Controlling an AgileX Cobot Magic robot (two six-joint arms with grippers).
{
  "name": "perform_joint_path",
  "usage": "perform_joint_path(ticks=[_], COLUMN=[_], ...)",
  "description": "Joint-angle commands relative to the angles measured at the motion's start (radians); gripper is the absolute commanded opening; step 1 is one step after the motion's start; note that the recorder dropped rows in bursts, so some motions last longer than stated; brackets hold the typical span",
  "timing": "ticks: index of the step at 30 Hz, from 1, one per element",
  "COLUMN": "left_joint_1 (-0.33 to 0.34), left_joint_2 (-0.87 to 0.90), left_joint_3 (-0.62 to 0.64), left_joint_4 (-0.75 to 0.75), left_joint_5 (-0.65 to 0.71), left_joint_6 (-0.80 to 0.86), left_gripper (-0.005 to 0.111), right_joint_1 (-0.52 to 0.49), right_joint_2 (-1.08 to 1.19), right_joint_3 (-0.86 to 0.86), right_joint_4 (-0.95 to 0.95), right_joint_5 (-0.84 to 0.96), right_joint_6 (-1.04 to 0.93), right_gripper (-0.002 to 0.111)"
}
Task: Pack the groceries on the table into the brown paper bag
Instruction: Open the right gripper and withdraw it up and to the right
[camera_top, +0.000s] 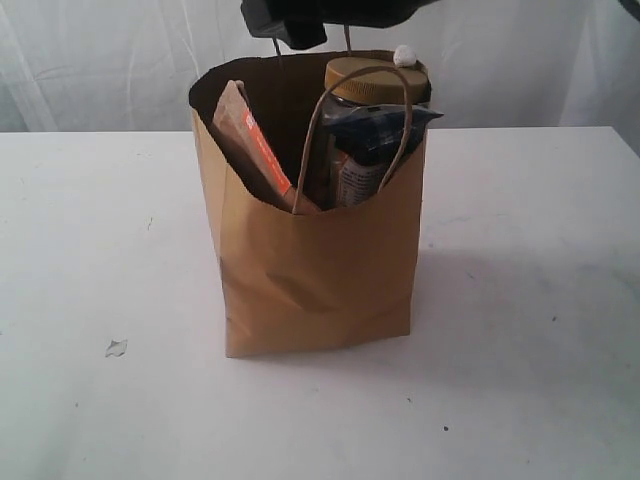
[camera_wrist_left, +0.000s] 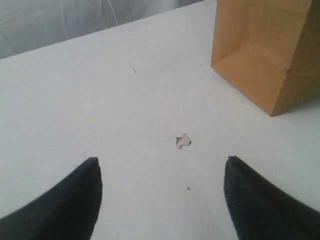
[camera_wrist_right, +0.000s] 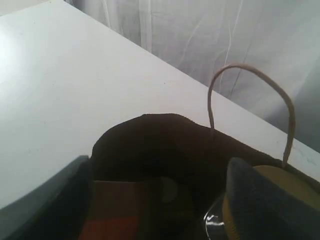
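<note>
The brown paper bag (camera_top: 310, 290) stands upright in the middle of the table (camera_top: 100, 250). Inside it, a brown-orange pouch (camera_top: 255, 150) leans on the left side. A gold-lidded clear jar (camera_top: 375, 80) and a dark blue packet (camera_top: 385, 125) sit on the right, with a white cap (camera_top: 404, 56) showing behind the lid. My right gripper (camera_top: 290, 35) hangs open just above the bag's mouth, and nothing is between its fingers (camera_wrist_right: 160, 200). In its wrist view the pouch (camera_wrist_right: 117, 205) and the jar lid (camera_wrist_right: 295, 185) lie below. My left gripper (camera_wrist_left: 162, 160) is open and empty over bare table, to one side of the bag (camera_wrist_left: 265, 55).
A small chipped scuff (camera_top: 116, 348) marks the tabletop left of the bag and lies just ahead of the left fingers in the wrist view (camera_wrist_left: 183, 141). One loop handle (camera_wrist_right: 250, 70) arches up by the right gripper. A white curtain (camera_top: 120, 60) hangs behind the table's far edge.
</note>
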Motion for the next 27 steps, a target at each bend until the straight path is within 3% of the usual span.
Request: perform_joint_path(ticks=[1,15,21,27], left_joint_1=[-0.002,-0.002,-0.002,-0.002], left_joint_2=[-0.005,-0.005,-0.005,-0.005], left_joint_3=[0.004,0.004,0.004,0.004], left_joint_4=[-0.01,-0.01,-0.01,-0.01], left_joint_5=[-0.004,-0.004,-0.004,-0.004], left_joint_6=[-0.006,-0.006,-0.006,-0.006], left_gripper=[0.071,0.071,0.071,0.071], right_joint_1=[-0.007,-0.007,-0.007,-0.007], right_joint_2=[-0.008,-0.134,-0.242,-0.399], right_joint_3=[-0.003,-0.001,0.05,0.222], right_joint_4=[-0.002,-0.053,-0.072,-0.072], right_joint_5=[-0.012,-0.034,-0.045,-0.136], right_joint_6=[-0.008,-0.008,-0.006,0.0], right_gripper=[0.069,0.066,0.041,0.015])
